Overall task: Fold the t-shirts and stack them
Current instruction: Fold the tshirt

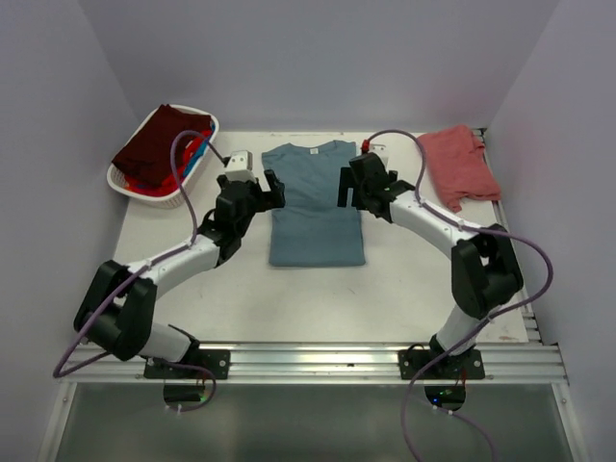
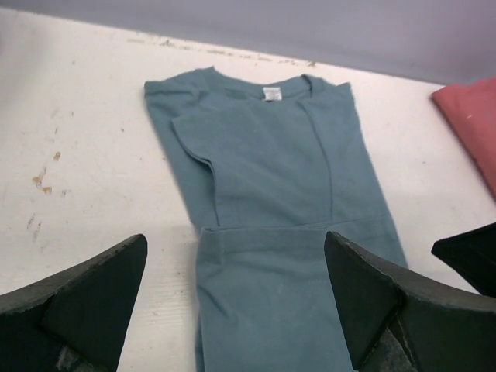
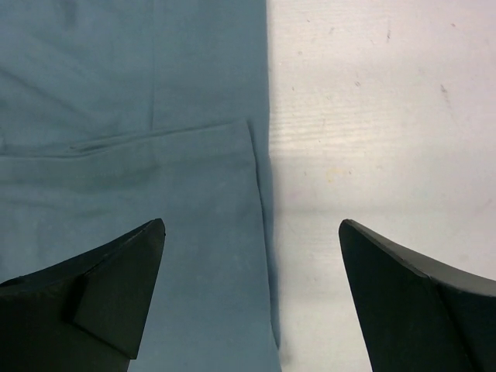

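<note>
The large teal-blue t-shirt [image 1: 315,207] lies in the middle of the bench [image 1: 289,298], sides and hem folded in, nearly finished I think. The basket [image 1: 130,188] at far left holds unfolded t-shirts [image 1: 159,144]; a salmon-red t-shirt [image 1: 459,164] lies far right. No stack yet. The left end effector [image 1: 274,191] and right end effector [image 1: 345,185] are released, grasping nothing.

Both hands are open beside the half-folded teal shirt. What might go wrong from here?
Loose folded layers on the teal shirt: the left hand or right hand may pinch only the top layer and undo the fold. The salmon shirt lies rumpled at the far right corner of the table; a partial grab may bunch it more.
</note>
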{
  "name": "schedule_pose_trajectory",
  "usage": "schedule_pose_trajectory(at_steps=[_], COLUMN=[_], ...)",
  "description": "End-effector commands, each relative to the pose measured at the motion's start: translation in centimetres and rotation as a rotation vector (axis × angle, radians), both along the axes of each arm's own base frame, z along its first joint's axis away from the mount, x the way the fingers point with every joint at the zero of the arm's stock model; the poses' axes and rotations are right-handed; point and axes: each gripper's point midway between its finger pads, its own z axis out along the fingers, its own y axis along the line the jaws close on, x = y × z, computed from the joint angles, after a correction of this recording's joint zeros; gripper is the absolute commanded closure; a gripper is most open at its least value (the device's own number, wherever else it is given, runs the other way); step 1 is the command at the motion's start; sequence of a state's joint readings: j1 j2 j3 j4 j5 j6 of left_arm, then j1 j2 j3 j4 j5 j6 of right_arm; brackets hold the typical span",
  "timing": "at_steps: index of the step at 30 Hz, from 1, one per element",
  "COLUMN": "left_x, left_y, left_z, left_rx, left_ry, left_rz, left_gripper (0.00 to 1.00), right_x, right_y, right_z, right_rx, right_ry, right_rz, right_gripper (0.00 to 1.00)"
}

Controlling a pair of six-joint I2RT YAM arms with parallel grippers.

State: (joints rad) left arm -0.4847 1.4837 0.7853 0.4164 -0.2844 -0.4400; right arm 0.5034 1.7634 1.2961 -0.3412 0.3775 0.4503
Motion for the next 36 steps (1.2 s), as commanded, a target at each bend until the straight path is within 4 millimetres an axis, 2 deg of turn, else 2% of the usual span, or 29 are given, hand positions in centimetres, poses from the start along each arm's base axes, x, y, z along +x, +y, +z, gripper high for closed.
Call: schedule_pose_trajectory(at_steps=[1, 2, 3, 4, 5, 6, 8, 9, 11, 13, 15, 22, 27, 30, 32, 33, 35, 36], left_x=[-2.4, -3.0, -3.9, -5.0, -5.9, -7.2, -8.8, -9.9, -11.0, -12.2, -12.7, -13.6, -13.6, -13.5, -13.6, -13.5, -13.9, -13.9], left_y=[0.6, 0.7, 0.6, 0.8, 0.2, 0.3, -0.4, -0.2, -0.2, -0.1, -0.6, -1.9, -1.6, -1.3, -1.2, -1.2, -1.4, -1.4], left_z=[1.3, 0.6, 0.1, -1.6, -2.3, -3.8, -5.2, -6.8, -8.1, -9.6, -9.8, -11.1, -13.4, -14.5, -14.8, -14.7, -14.7, -14.5], left_rx=[-0.010, -0.011, -0.031, -0.026, -0.046, -0.054, -0.078, -0.074, -0.072, -0.078, -0.103, -0.147, -0.170, -0.190, -0.205, -0.208, -0.209, -0.211], left_ry=[0.006, 0.031, 0.056, 0.097, 0.120, 0.160, 0.208, 0.248, 0.287, 0.319, 0.328, 0.391, 0.464, 0.499, 0.515, 0.516, 0.533, 0.536], left_rz=[-0.034, -0.035, -0.053, -0.067, -0.113, -0.129, -0.183, -0.199, -0.217, -0.237, -0.270, -0.335, -0.323, -0.315, -0.319, -0.322, -0.336, -0.340], left_gripper=[0.00, 0.00, 0.00, 0.00, 0.00, 0.00, 0.00, 0.00, 0.00, 0.00, 0.00, 0.00, 0.00, 0.00, 0.01, 0.06, 0.13, 0.20], right_x=[-1.9, -2.6, -3.7, -4.4, -5.1, -6.7, -8.6, -9.7, -10.7, -12.0, -12.4, -13.2, -13.1, -13.1, -13.3, -13.5, -13.5, -13.5], right_y=[-1.2, -1.5, -2.0, -2.0, -1.8, -1.3, -1.0, -0.1, 0.2, 0.1, -0.2, 1.4, 1.4, 1.4, 1.4, 1.2, 0.8, 0.6], right_z=[3.3, 3.8, 2.5, 2.4, 2.8, 1.3, 0.6, 0.2, -0.5, -2.1, -3.3, -5.5, -7.0, -7.6, -7.6, -7.7, -7.6, -7.2], right_rx=[0.023, 0.041, 0.032, 0.046, 0.090, 0.123, 0.177, 0.230, 0.268, 0.291, 0.321, 0.491, 0.549, 0.561, 0.565, 0.553, 0.540, 0.536], right_ry=[-0.056, -0.058, -0.027, -0.017, -0.021, 0.027, 0.054, 0.084, 0.100, 0.147, 0.170, 0.241, 0.275, 0.293, 0.298, 0.305, 0.300, 0.287], right_rz=[-0.014, -0.017, -0.018, -0.014, -0.010, 0.030, 0.054, 0.096, 0.114, 0.120, 0.114, 0.134, 0.118, 0.110, 0.104, 0.094, 0.083, 0.082], right_gripper=[0.01, 0.01, 0.01, 0.01, 0.01, 0.01, 0.01, 0.01, 0.01, 0.01, 0.02, 0.13, 0.30, 0.35, 0.45, 0.52, 0.56, 0.58])
